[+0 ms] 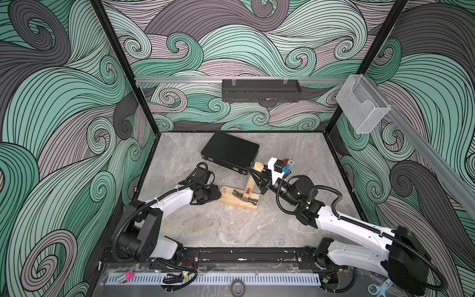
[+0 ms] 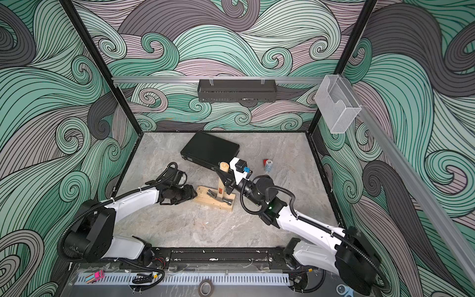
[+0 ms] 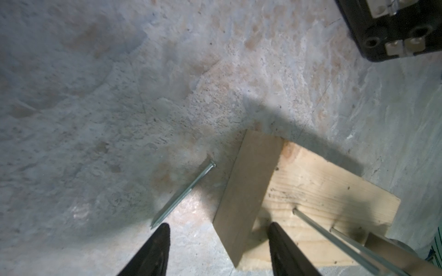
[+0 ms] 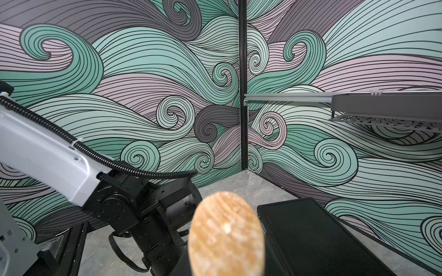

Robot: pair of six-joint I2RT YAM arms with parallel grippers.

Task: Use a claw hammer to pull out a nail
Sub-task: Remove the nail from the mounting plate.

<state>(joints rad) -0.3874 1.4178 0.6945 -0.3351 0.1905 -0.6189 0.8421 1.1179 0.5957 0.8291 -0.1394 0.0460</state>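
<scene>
Grey and stone-patterned, the table (image 1: 231, 231) carries a wooden block (image 1: 241, 206) near its middle. Our right gripper (image 1: 253, 178) is clamped on the hammer (image 1: 248, 190), its jaws pinched on the upper part of the handle just below the butt end, which shows at the bottom centre of the right wrist view. Our left gripper (image 3: 218, 227) has its jaws apart, one finger over the block's end and its partner over bare table. Whether either presses down we cannot tell. From our grip the handle slopes down to the head, which rests on top of the block with the claw toward two standing nails (image 3: 311, 222). We cannot tell whether the claw has hooked one. A loose nail (image 3: 184, 196) lies on the table just beside the block.

We judge the hammer stiff and head-heavy, with smooth wood apt to twist in narrow jaws. Holding high on the handle suits levering, and the block likely needs pinning. The hammer has a pale wooden handle, an orange-and-black label near the head, and a grey steel head with a curved claw.
</scene>
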